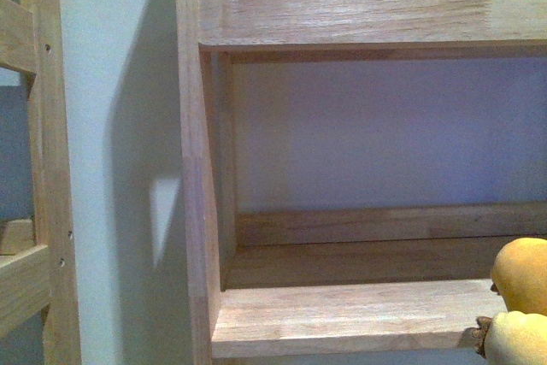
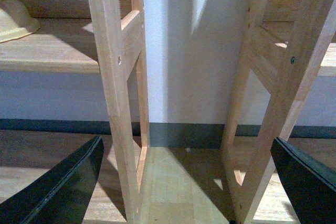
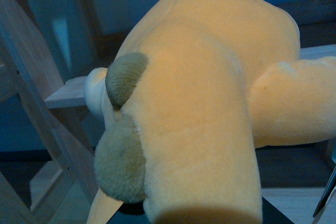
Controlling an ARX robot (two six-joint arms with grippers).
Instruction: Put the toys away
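**A:** Status, quick?

**B:** Not put away yet. The plush toy [image 1: 520, 284] is at the right end of the wooden shelf [image 1: 342, 314], by the front edge. I can't tell if it touches the board.

**A:** Grippers?

**B:** For the right gripper, the toy [image 3: 199, 108] fills its wrist view and hides the jaws. It hangs so close to the camera, with floor below, that I'd judge it clamped on the toy. The left gripper [image 2: 184, 192] is spread wide and holds nothing.

**A:** What's left?

**B:** My guess is carry it in over the board, then let go.

**A:** How does the toy look?

**B:** Soft and squashy. It has an orange-yellow body, a paler cream limb and dull brown round bits.
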